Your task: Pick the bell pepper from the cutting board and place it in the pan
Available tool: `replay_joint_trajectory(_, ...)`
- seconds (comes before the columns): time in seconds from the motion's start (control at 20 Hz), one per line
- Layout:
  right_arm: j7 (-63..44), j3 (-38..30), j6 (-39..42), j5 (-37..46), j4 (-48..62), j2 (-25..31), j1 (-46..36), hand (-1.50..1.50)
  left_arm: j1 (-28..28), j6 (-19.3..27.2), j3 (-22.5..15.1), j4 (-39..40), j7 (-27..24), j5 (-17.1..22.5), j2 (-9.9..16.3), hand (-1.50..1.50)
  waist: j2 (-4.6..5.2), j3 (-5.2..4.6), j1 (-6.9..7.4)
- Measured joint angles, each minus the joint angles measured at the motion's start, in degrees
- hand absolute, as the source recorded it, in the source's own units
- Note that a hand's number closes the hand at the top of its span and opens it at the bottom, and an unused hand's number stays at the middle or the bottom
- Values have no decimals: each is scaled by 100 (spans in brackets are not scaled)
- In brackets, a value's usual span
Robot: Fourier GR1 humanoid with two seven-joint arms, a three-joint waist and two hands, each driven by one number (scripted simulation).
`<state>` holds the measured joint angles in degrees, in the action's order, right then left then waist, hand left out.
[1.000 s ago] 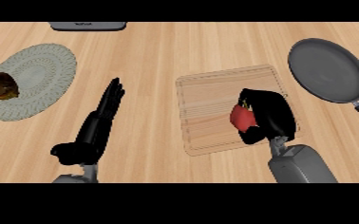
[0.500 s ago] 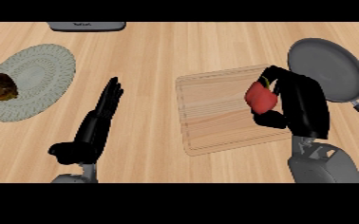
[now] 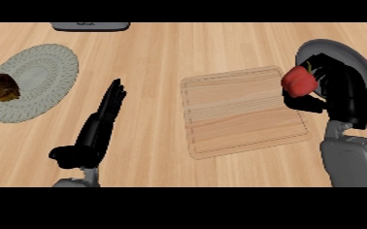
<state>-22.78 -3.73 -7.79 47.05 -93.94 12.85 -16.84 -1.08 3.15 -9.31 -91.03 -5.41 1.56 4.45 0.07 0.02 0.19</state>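
My right hand is curled round a red bell pepper and holds it above the right edge of the wooden cutting board. The grey pan lies just behind and to the right of the hand, which hides most of it. The board's top is bare. My left hand rests open at the lower left, fingers straight and pointing away from me.
A pale woven round plate lies at the far left with a dark brown item on its left edge. A grey flat object sits at the counter's back edge.
My right hand has lifted the bell pepper off the board and carried it right and back, toward the pan. The left hand has stayed still.
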Motion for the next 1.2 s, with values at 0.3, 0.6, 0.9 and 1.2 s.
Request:
replay_joint_trajectory(0.3, 1031, -874, -804, -244, 1474, 453, -409, 150, 13, -25, -46, -117, 73, -20, -52, 0, 16, 3, 46)
replay_joint_trajectory(0.6, 2040, -1486, -1873, -163, 3190, 954, -1059, 150, -95, -90, 4, -56, 86, -8, -38, 0, 41, 9, 105)
replay_joint_trajectory(0.9, 3305, -2231, -2469, -794, 4985, 1461, -1852, 150, -193, -33, -73, 8, 59, -78, -171, 0, 74, 16, 179)
replay_joint_trajectory(1.2, 4090, -2662, -2493, -1097, 6467, 2011, -2411, -150, -161, -138, -77, 28, -24, -76, -122, 0, 116, 22, 297)
